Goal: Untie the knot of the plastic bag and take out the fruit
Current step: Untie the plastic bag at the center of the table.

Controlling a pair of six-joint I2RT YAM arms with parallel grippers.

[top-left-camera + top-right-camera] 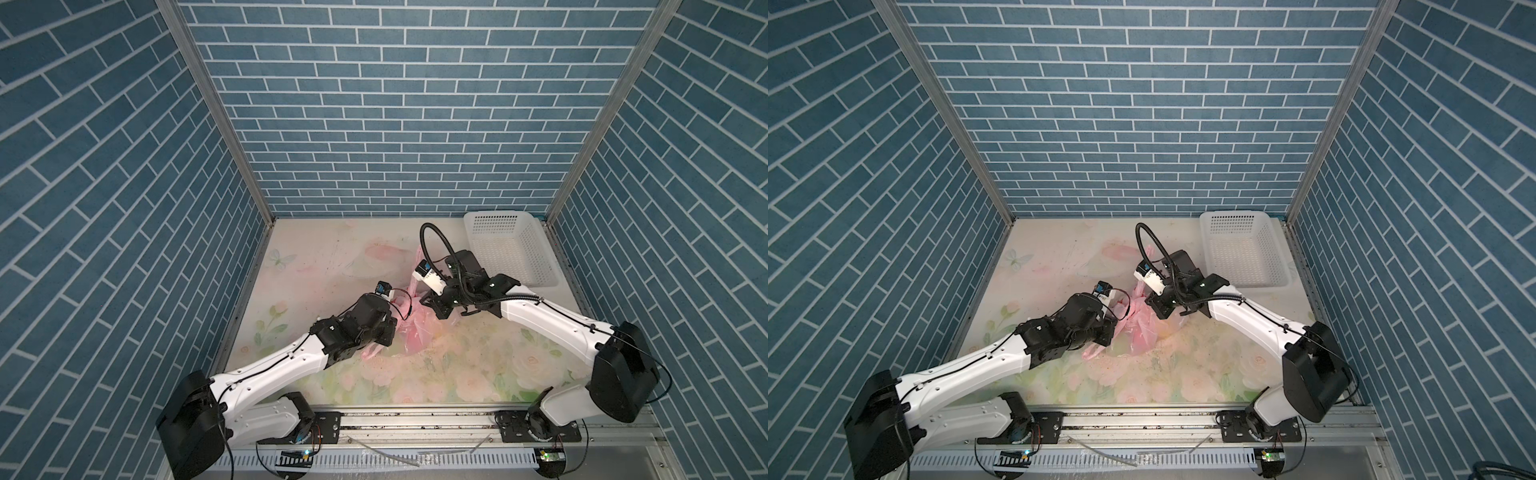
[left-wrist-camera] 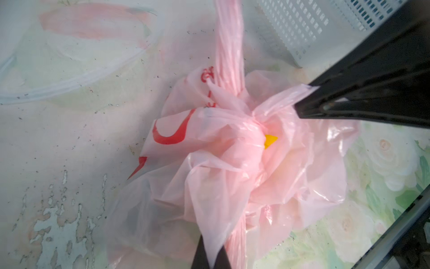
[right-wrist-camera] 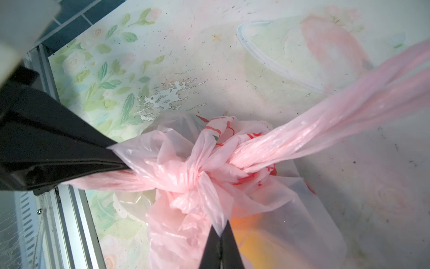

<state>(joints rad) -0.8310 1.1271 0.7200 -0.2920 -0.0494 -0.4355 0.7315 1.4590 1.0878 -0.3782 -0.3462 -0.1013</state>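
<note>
The bag (image 1: 415, 332) lies on the table (image 1: 332, 266) just below the middle of both top views, between the two arms. The left gripper (image 2: 210, 255) enters at the bottom edge of the left wrist view, with its jaws closed narrow on a fold of bag film. The right gripper (image 3: 220, 246) enters at the bottom edge of the right wrist view, with its jaws likewise pinched on a fold of film. Each gripper also appears in the opposite wrist view as a black wedge with its tip clamped on the film. The knot (image 3: 200, 172) sits at the centre of the right wrist view, between the two tips, and is tied. One twisted strand (image 3: 325, 121) runs from the knot to the upper right of that frame. The fruit (image 2: 270, 140) is inside the bag. A yellow patch shows through a gap right of centre in the left wrist view. The basket (image 1: 511, 249) stands right of centre in both top views, apart from the bag.
</note>
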